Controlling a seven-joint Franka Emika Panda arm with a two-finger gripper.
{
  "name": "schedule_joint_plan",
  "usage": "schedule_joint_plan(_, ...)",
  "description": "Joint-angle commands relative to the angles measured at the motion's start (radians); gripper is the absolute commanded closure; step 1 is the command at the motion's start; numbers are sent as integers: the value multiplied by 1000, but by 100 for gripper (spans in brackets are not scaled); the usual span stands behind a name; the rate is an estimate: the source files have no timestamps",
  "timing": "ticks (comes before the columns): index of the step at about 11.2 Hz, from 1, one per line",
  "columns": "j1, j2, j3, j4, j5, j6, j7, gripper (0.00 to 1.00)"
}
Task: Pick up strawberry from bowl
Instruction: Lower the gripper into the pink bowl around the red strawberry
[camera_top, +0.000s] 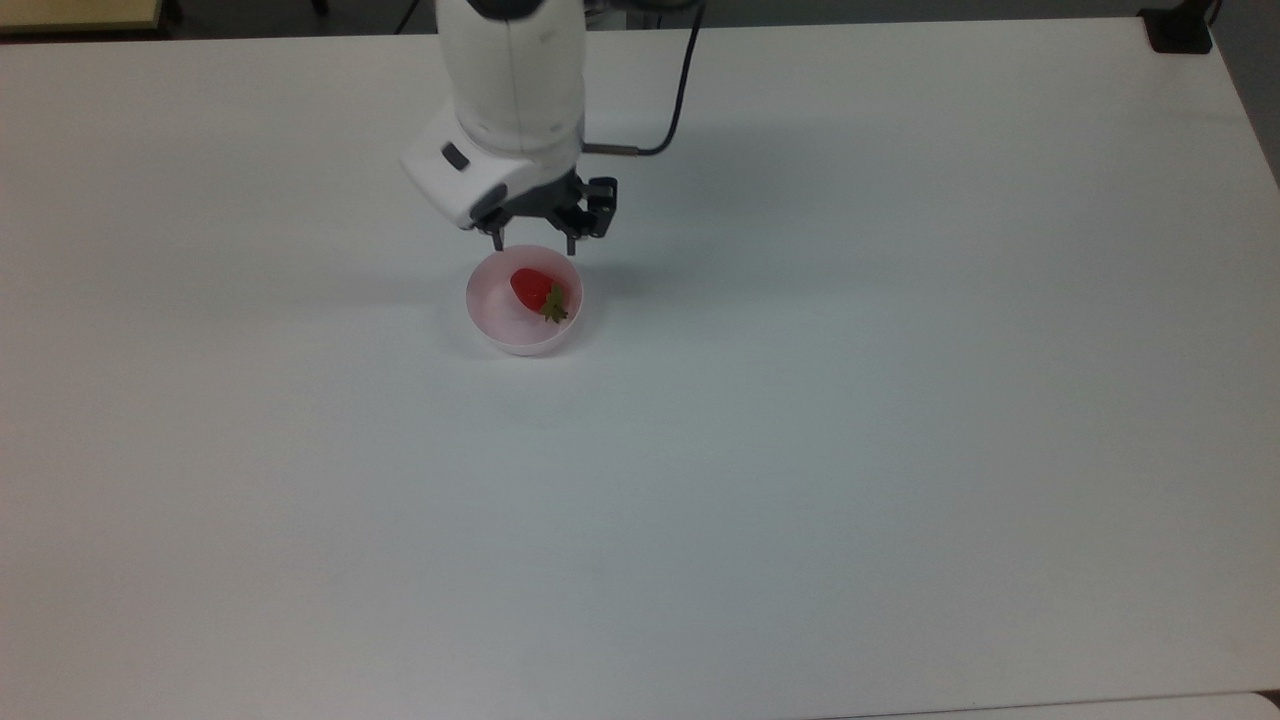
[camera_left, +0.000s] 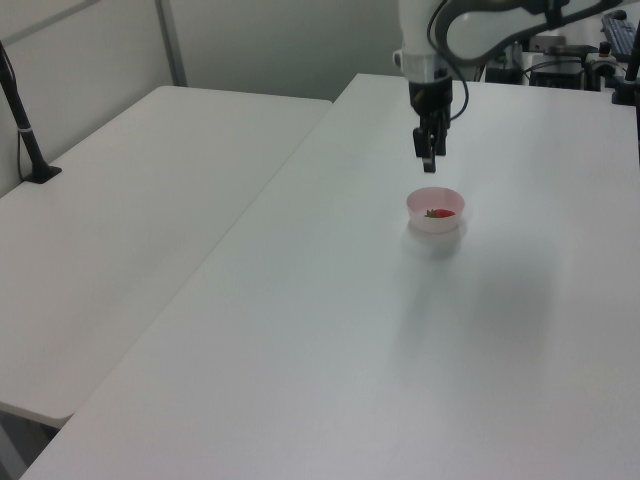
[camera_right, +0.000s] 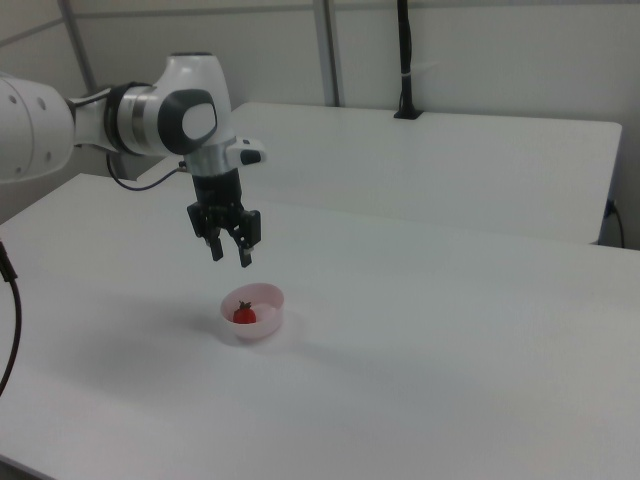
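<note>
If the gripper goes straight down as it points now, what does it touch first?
Probably the bowl or the strawberry inside: the open gripper hangs above them, pointing down, though the exact line is hard to judge.

We count one strawberry (camera_top: 532, 288) in one pink bowl (camera_top: 500, 330), one gripper (camera_top: 534, 243) with two fingers (camera_top: 497, 240) above, and two white benches (camera_right: 420, 370).

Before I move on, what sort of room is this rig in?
Likely a lab or office: plain white tables, partition walls behind, a black camera pole clamped on.
</note>
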Motion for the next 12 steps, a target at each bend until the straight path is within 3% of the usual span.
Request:
schedule_joint_plan(1, 8, 47, -9, 10, -7, 64, -231, 34)
schedule_joint_plan(3, -7, 57, -14, -12, -19, 64, -403, 34)
schedule_joint_plan(5, -6, 66, -13, -47, -83, 62, -505, 33)
schedule_joint_plan(7, -6, 86, -13, -67, -110, 62, -620, 25)
schedule_joint_plan(12, 2, 110, -9, -89, -136, 76, -654, 24)
